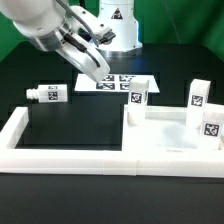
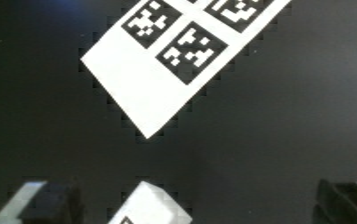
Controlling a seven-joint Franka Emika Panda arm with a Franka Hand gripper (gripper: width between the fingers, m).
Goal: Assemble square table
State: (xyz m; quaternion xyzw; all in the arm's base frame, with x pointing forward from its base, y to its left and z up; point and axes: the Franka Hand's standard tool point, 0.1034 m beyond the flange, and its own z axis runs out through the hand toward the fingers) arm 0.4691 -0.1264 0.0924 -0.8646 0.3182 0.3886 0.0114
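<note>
The white square tabletop [image 1: 170,135] lies at the exterior view's right, against the border wall. Three white tagged legs stand on it: one [image 1: 137,97] at its left, one [image 1: 197,93] at the back, one [image 1: 212,125] at the right. A fourth leg [image 1: 47,94] lies loose on the black table at the left. My gripper [image 1: 100,72] hangs above the table by the marker board's left end, jaws open. In the wrist view the gripper [image 2: 191,206] has dark fingers [image 2: 33,203] spread wide. A white tagged corner [image 2: 154,205], probably the loose leg, shows between them, touching neither.
The marker board [image 1: 116,83] lies flat behind the tabletop and shows in the wrist view [image 2: 171,62]. The low white border wall [image 1: 70,156] runs along the front and up the left side. The robot base [image 1: 115,25] stands at the back.
</note>
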